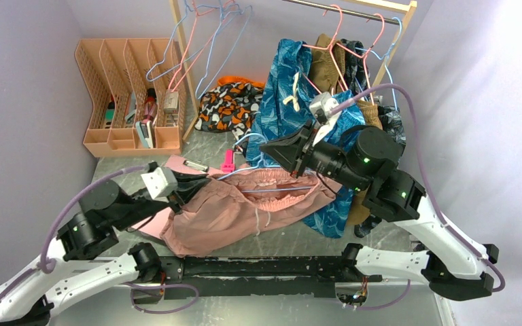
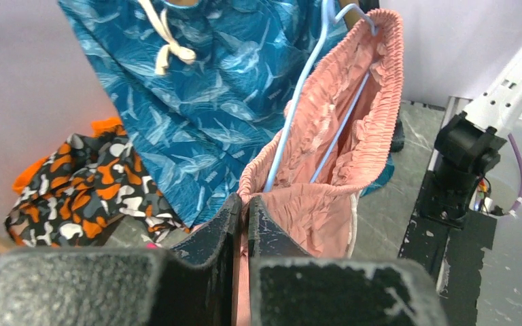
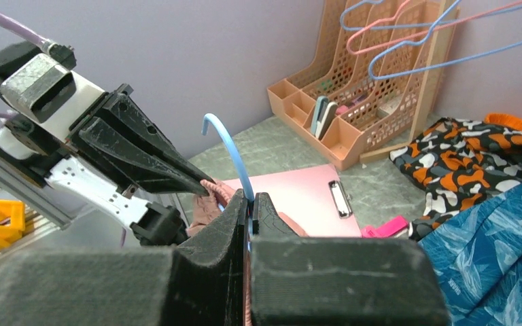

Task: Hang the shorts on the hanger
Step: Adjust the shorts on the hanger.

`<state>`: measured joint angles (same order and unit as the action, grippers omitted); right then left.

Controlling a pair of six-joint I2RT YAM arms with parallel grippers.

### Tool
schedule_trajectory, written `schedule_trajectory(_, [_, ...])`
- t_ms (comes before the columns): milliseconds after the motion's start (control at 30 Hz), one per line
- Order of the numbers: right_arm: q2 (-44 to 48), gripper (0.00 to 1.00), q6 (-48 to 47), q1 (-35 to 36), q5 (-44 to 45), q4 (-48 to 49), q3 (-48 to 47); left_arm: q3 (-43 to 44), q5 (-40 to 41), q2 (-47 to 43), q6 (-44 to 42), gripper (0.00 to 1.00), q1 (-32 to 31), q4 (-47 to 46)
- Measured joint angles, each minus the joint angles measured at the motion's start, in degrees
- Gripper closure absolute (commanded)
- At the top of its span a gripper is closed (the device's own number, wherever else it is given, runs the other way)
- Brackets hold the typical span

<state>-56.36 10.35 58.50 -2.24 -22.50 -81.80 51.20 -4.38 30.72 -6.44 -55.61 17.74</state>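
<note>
- We see the left gripper (image 2: 245, 202) with its jaws pressed together on a fold of the baggy dusty-pink fabric shorts (image 2: 326, 197); the pinch sits at one end of the gathered elastic waistband.
- Ahead of those jaws the waistband gapes open like a pocket; the thin light-blue wire hanger (image 2: 298, 102) runs inside it, one sloping wire along the inner gathers and a second deeper in the opening.
- The right gripper (image 3: 250, 198) has its jaws closed on the hanger's neck; the curved hook rises just above the fingertips (bending away to the left in the right wrist view).
- Just beyond the right jaws a scrap of pink fabric meets the tip of the left gripper; the two grippers face each other along the waistband.
- From above, the legs of the shorts spread below the line between the jaws and lie on the grey marbled table (image 3: 272, 146); a white drawstring hangs down from the middle of the waistband.
- Beyond the left jaws hangs a blue garment with a pale leafy pattern (image 2: 217, 102); to its left lies a crumpled orange, black and white cloth (image 2: 81, 183).
- Past the right jaws a flat pink clipboard (image 3: 312, 197) lies on the table; farther off stands a peach mesh file organiser (image 3: 353, 102).
</note>
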Motion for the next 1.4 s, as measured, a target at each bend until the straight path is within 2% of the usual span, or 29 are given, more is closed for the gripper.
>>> schedule_trajectory(233, [4.1, 1.0, 0.6, 0.0, -0.6, 3.8, 0.9, 2.1, 4.0, -6.1, 0.0, 0.93, 0.0, 1.5])
schedule_trajectory(567, [4.8, 1.0, 2.4, 0.0, -2.1, 10.2, 4.5, 3.9, 6.1, -7.0, 0.2, 0.93, 0.0, 3.3])
schedule_trajectory(600, [4.8, 1.0, 2.6, 0.0, -2.3, 10.6, 4.9, 3.7, 6.3, -7.1, 0.3, 0.91, 0.0, 3.5])
schedule_trajectory(633, [4.8, 1.0, 2.8, 0.0, -2.4, 11.0, 5.2, 3.6, 6.3, -7.0, 0.4, 0.81, 0.0, 3.7])
schedule_trajectory(700, [4.8, 1.0, 3.0, 0.0, -2.5, 11.5, 5.4, 3.6, 6.3, -7.0, 0.6, 0.53, 0.0, 4.2])
schedule_trajectory(733, [4.8, 1.0, 3.0, 0.0, -2.5, 11.6, 5.4, 3.6, 6.2, -6.9, 0.8, 0.44, 0.0, 4.2])
schedule_trajectory(833, [4.9, 1.0, 3.2, 0.0, -2.5, 11.9, 5.4, 3.6, 5.6, -6.9, 1.9, 0.34, 0.0, 4.2])
schedule_trajectory(1100, [5.8, 1.0, 3.1, 0.0, -2.0, 11.2, 5.4, 4.7, 7.8, -10.5, 3.1, 0.33, 0.0, 5.4])
schedule_trajectory(1400, [8.1, 1.0, 2.9, 0.0, -0.9, 9.9, 5.2, 5.5, 11.9, -16.3, 5.8, 0.33, 0.0, 11.3])
